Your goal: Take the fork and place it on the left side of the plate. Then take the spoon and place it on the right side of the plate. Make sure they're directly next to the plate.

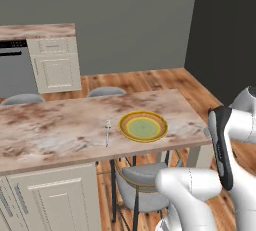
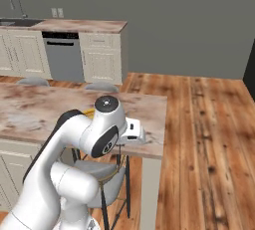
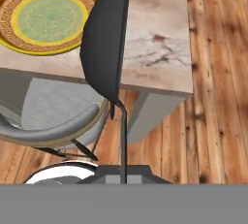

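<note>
Held close before the hand camera, the spoon (image 3: 107,39) stood clamped by its slim handle in the closed gripper (image 3: 123,177), dark oval bowl uppermost, off the counter's right end. Thin, stiff and light, it looked likely to pivot in a handle grip. Beyond lay the plate (image 1: 143,126), round and shallow, yellow rim around a pale green centre. Just left of it lay the fork (image 1: 107,131) on the marbled counter (image 1: 55,130). A grey stool (image 3: 53,116) sat beneath.
</note>
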